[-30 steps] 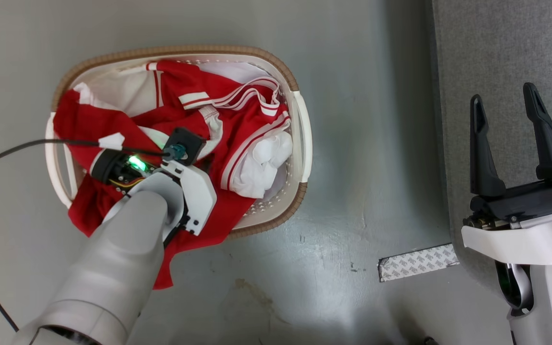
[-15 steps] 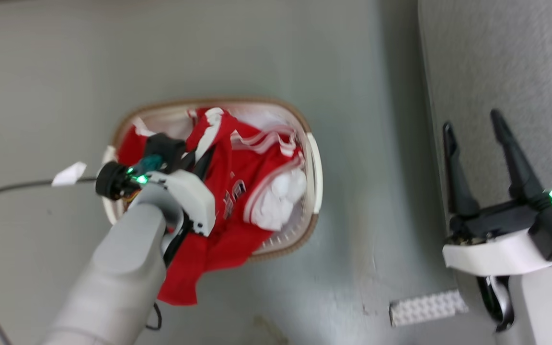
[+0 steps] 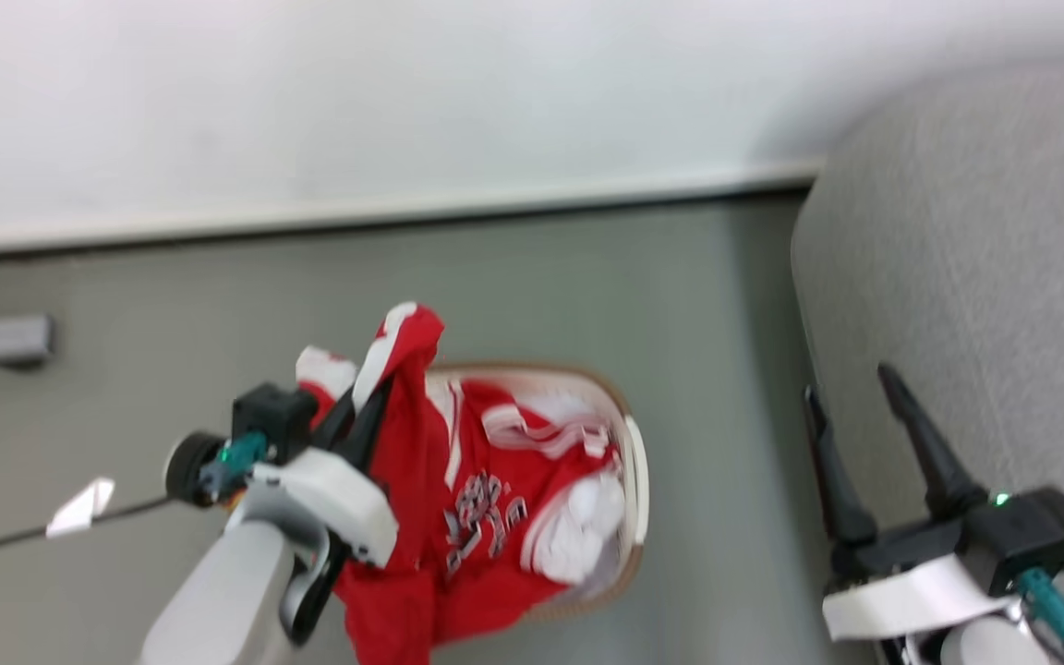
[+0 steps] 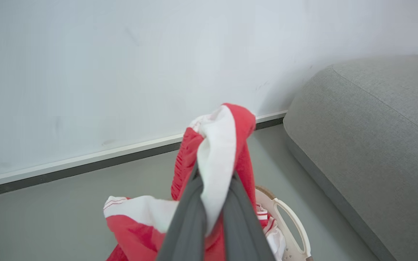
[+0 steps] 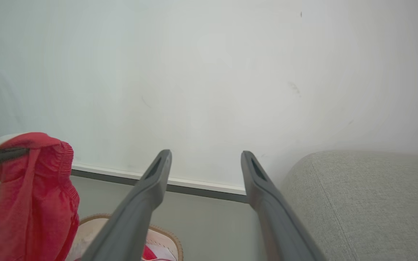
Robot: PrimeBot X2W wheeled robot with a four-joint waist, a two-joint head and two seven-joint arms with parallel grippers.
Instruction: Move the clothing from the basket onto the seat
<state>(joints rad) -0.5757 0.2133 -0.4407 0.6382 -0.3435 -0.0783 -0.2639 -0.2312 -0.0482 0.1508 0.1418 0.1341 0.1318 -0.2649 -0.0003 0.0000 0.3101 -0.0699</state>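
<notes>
At the left, the left tool is clamped on a red-and-white fold of the clothing, raised above the basket. The rest of the cloth hangs down into the basket and over its near rim toward the floor. Further right, the right tool stands wide by the edge of the seat.

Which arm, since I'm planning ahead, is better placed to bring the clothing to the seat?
Left. The left gripper is shut on the clothing, held over the basket. The right gripper is open and empty near the seat.
</notes>
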